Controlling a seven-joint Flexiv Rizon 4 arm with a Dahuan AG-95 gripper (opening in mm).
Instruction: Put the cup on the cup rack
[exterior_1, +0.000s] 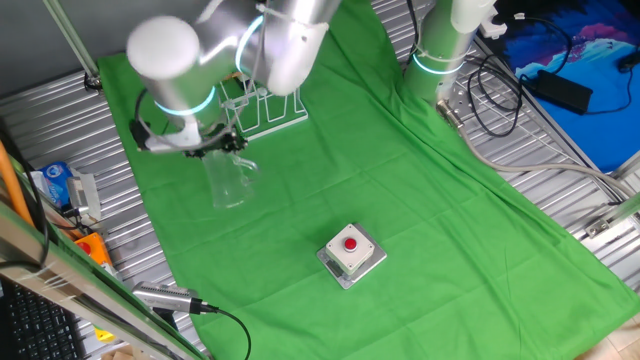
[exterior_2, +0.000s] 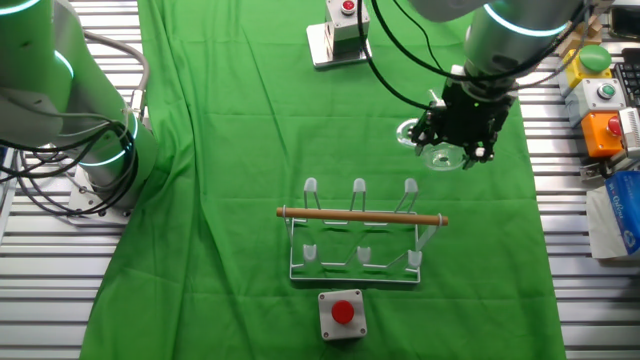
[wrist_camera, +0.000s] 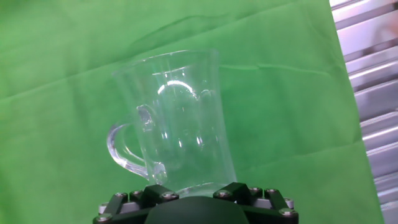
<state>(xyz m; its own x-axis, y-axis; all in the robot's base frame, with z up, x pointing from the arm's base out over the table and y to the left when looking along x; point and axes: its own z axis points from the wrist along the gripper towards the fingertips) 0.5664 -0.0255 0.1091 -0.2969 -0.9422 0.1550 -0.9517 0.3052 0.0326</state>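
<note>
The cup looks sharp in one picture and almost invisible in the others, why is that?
In the hand view the cup sits close to the lens, so white highlights trace its rim and handle against the green cloth. In one fixed view it is a faint outline under the slightly blurred arm; in the other fixed view only glints show beside the dark end effector.

The end effector is gripping the cup above the green cloth, beyond the rack. Two grey boxes with red buttons are sitting on the cloth: one just before the rack, another at the far edge.
</note>
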